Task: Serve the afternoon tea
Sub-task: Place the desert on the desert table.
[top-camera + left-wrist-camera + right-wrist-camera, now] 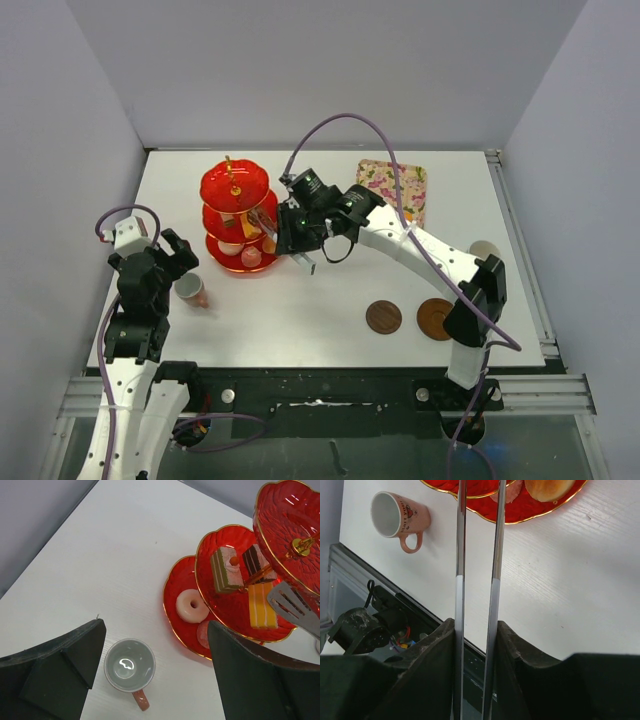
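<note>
Right tool clamped on slim silver metal tongs, a finger pressing each arm, tong arms nearly together. The tongs reach into the red translucent three-tier stand with gold handle, back-left of the white tabletop. Left wrist view: slotted tong tip sits over the middle tier, just beside the yellow striped cake slice (contact: cannot tell). Same tier: green layered slice with pink topping, brown chocolate layered slice. Bottom tier: pale pink ring doughnut and, in the right wrist view, a tan round bun.

Left tool wide open, holding nothing, above the pink cup with handle. The cup is on the tabletop near the stand's front-left, not touching it, nothing inside.

Two round brown saucers lie side by side front-right, apart from each other and well apart from the stand. Floral patterned rectangular tray at back right, partly under the right arm.
</note>
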`<state>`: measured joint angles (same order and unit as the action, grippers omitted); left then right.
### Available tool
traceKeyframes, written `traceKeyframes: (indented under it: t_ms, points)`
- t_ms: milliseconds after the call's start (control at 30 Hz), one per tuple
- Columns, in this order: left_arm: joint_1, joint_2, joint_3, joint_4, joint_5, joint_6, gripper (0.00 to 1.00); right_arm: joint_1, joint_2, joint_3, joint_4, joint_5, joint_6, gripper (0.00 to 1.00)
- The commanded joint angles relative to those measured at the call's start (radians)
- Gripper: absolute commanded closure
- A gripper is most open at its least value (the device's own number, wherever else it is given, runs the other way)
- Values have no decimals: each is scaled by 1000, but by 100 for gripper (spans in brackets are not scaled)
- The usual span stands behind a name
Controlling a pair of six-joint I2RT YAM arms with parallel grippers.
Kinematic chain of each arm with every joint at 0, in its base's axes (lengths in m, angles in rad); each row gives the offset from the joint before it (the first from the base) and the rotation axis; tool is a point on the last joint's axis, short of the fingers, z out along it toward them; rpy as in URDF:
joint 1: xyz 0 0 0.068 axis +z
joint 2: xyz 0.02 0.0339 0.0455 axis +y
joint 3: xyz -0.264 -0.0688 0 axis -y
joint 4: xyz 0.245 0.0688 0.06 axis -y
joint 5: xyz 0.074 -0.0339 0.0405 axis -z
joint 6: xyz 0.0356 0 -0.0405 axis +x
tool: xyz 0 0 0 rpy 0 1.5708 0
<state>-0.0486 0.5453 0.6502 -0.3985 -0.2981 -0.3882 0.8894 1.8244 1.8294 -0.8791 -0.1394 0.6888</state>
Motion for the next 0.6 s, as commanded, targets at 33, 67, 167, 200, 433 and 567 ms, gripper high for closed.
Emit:
traceKeyframes:
  t_ms: [33, 67, 167, 200, 433, 567]
  points:
    - [1, -9, 11, 55, 11, 3, 18, 26, -10, 93, -45, 89, 1, 94]
    - [1, -9, 11, 55, 10, 3, 19, 33, 3, 110, -65, 111, 1, 94]
    - [1, -10, 11, 55, 11, 4, 18, 43, 21, 135, -91, 136, 3, 94]
    - [1, -9, 11, 55, 11, 4, 19, 46, 22, 133, -82, 133, 3, 93]
    - [1, -5, 11, 54, 13, 5, 18, 38, 12, 120, -35, 73, 3, 81]
    - [1, -5, 11, 54, 13, 4, 18, 23, -26, 64, 29, 22, 10, 77]
